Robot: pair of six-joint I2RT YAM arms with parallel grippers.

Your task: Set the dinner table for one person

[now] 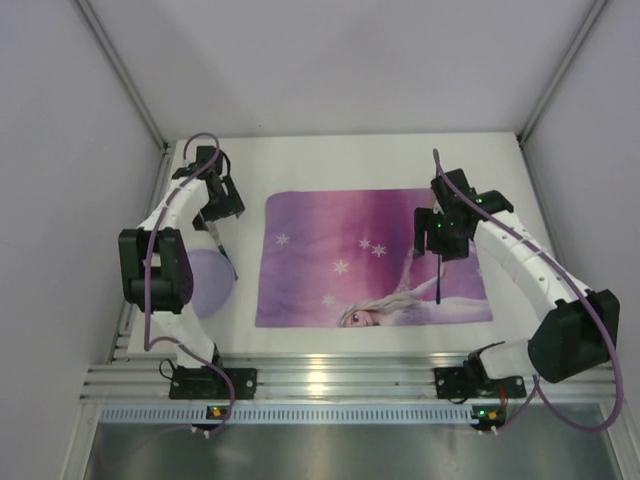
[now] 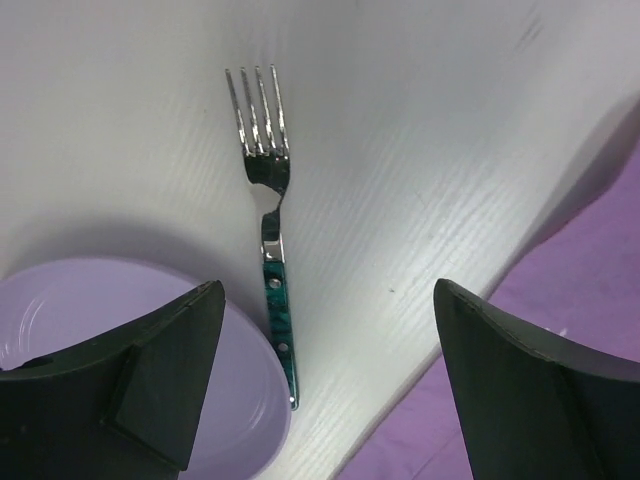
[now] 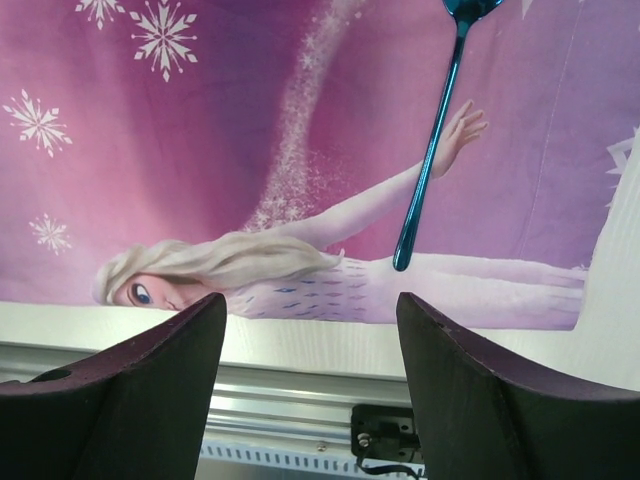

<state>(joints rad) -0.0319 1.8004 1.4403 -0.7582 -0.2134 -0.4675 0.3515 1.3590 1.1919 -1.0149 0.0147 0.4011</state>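
Progress partial on dinner table filling mid-frame: teal spoon on placemat, right side; fork and lilac plate off it, at left, probably awaiting placement. Left gripper, right gripper both wide apart, empty.

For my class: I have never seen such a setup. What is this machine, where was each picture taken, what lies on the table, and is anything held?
Two robot arms, each ending in a two-finger pincer, stand at a white table. One picture looks down from above; the others come from wrist cameras, the dark shapes being each pincer's fingers. A purple princess placemat lies in the middle, a teal spoon on it. Beside it lie a fork and a lavender plate. The left pincer and right pincer are open, holding nothing.
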